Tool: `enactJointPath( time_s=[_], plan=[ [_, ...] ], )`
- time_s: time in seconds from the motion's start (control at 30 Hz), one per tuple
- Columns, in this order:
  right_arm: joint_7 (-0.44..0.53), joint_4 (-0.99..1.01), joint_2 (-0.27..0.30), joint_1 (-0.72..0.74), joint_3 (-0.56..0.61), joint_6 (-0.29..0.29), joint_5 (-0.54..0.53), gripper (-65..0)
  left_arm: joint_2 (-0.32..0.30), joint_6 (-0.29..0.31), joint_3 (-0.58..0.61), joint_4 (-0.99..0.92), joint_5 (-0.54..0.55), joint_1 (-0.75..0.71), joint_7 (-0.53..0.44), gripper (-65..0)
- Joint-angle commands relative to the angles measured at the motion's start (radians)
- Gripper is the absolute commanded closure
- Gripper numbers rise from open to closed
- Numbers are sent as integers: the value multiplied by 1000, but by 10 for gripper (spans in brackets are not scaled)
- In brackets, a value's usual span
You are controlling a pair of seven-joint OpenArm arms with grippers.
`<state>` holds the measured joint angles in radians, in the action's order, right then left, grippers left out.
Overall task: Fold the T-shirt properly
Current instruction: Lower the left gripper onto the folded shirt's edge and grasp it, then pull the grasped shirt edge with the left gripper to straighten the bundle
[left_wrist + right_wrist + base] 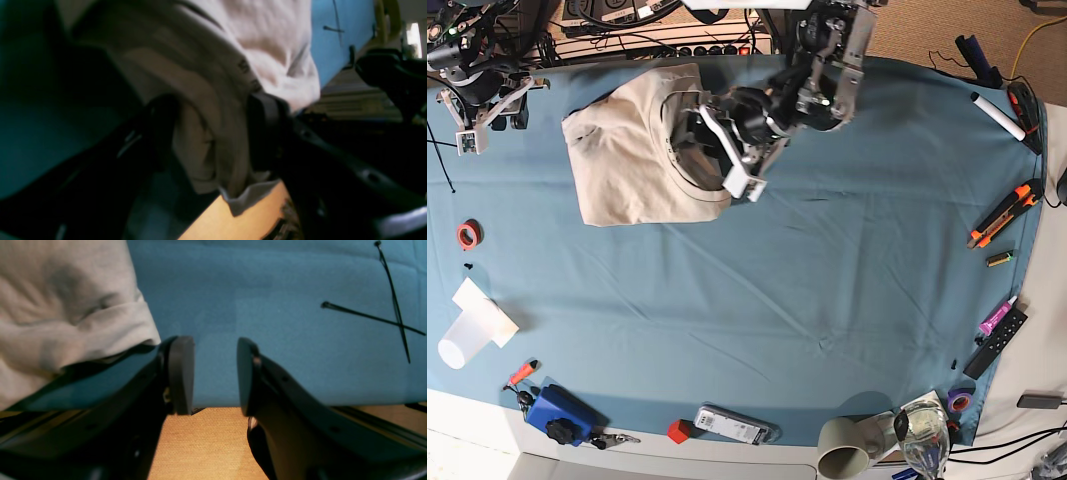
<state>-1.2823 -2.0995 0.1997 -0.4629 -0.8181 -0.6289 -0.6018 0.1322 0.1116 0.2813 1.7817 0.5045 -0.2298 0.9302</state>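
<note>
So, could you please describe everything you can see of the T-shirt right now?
The T-shirt is plain beige cotton, bunched and creased at the far left of the teal table cloth, its ribbed collar facing the left claw, which is half open over a fold near the neck print. The right claw is open beside a hem.

One camera looks straight down from high up. Two ride the arms, very close, looking low over the bench and T-shirt.
</note>
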Motion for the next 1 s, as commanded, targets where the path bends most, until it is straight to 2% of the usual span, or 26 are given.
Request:
enactJointPath(
  time_s=[0.0, 0.17, 0.43, 0.6, 0.8, 0.97],
  plan=[
    [13, -14, 16, -2, -8, -2, -7, -219, 25, 6, 11, 16, 11, 11, -22, -346],
    [2, -14, 16, -2, -8, -2, -7, -219, 25, -49, 10, 16, -63, 14, -39, -346],
    [-3, -14, 16, -2, -8, -2, -7, -219, 25, -47, 11, -36, -56, 14, -41, -346],
    [-5, -14, 16, -2, -8, -2, -7, -219, 25, -33, 11, -143, -32, 26, -57, -346],
    [-3, -14, 16, -2, -8, -2, -7, -219, 25, 31, 11, -148, 59, 36, -47, -345],
    [2, -14, 16, -2, -8, -2, -7, -219, 25, 35, 30, -148, 79, 37, -48, -326]
  ],
)
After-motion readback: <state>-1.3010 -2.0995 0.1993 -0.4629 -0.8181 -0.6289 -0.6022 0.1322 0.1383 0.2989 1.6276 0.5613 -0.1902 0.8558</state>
